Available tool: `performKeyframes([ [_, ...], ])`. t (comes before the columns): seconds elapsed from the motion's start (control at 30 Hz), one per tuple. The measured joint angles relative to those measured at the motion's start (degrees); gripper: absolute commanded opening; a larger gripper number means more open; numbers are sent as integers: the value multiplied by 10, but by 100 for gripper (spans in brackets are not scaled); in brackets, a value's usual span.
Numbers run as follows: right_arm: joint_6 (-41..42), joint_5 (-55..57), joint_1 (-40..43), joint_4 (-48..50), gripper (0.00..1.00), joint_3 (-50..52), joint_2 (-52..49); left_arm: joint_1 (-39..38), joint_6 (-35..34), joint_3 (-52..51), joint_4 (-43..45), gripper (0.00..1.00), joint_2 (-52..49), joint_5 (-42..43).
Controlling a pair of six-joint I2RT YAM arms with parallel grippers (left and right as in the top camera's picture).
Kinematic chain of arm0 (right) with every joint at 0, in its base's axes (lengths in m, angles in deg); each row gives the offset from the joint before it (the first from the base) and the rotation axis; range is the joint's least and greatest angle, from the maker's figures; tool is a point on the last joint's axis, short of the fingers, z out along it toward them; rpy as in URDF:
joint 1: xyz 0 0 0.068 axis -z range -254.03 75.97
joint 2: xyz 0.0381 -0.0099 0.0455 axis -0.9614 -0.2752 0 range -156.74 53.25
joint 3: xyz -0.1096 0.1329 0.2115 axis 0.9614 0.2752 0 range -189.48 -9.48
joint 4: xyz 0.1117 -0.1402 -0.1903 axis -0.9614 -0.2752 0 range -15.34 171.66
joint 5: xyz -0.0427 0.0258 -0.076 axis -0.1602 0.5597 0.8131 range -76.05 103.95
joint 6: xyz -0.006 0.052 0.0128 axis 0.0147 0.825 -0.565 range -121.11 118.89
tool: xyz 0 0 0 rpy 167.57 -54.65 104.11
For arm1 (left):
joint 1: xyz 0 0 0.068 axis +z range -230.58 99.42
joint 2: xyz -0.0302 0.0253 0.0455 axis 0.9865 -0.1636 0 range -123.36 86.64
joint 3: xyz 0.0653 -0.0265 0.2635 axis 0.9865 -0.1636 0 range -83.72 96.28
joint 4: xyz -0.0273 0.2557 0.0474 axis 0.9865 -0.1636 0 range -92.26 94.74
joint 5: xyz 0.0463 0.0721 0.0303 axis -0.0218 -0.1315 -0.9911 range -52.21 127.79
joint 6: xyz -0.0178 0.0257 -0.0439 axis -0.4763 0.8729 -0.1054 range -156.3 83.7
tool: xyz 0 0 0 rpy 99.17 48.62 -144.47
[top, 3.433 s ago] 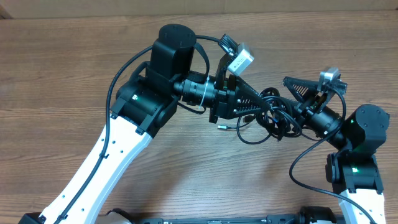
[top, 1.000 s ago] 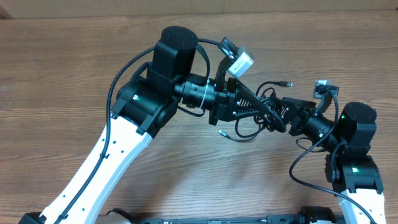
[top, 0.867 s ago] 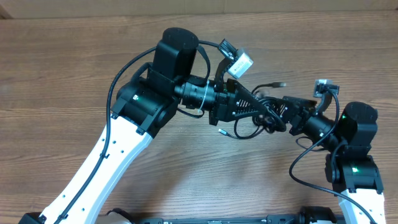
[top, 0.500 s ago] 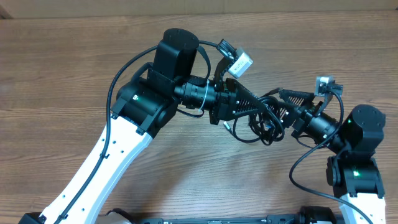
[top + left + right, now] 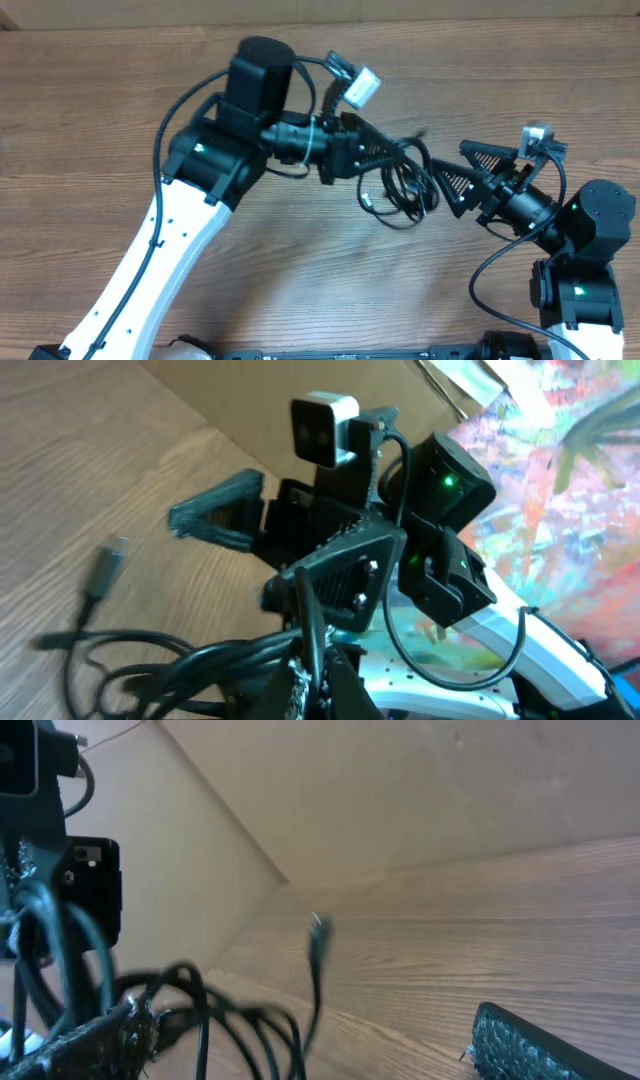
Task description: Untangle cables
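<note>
1. Left arm (image 5: 150, 270): white link, black joint housings, green light (image 5: 200, 148), black cable (image 5: 165, 125).
2. Right arm (image 5: 578, 300): white link, black joints.
3. Right gripper (image 5: 452, 172): ribbed black triangular fingers; silver camera (image 5: 537, 133) at two o'clock.

The cables (image 5: 405, 186) are thin black cords bunched into messy loose loops, hanging off the tip of the left gripper (image 5: 403, 158), which is pinched onto them. The bunch sits just in front of the spread-wide right gripper (image 5: 468, 175) without touching it, and one plug tip (image 5: 105, 568) pokes out loose.
</note>
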Motion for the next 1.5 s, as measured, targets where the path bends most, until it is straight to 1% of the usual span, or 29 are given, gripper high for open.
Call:
performKeyframes([
  [0.23, -3, -32, 27, -8, 100, 0, 0, 27, 0, 0, 16, 4, 0, 21],
  [0.43, -31, -64, 29, -40, 100, 0, 0, 26, -8, 0, 118, 4, 0, 89],
  [0.53, -37, -74, 29, -40, 100, 0, 0, 19, -17, 0, 142, 4, 0, 110],
  [1.03, -47, -203, 29, 26, 100, 0, 0, -5, -22, 0, 142, 4, 0, 112],
  [1.23, -47, -208, 29, 28, 100, 0, 0, -32, -22, 0, 142, 4, 0, 111],
  [1.5, -47, -174, 29, 28, 100, 0, -2, -56, -22, 0, 142, 4, 0, 108],
])
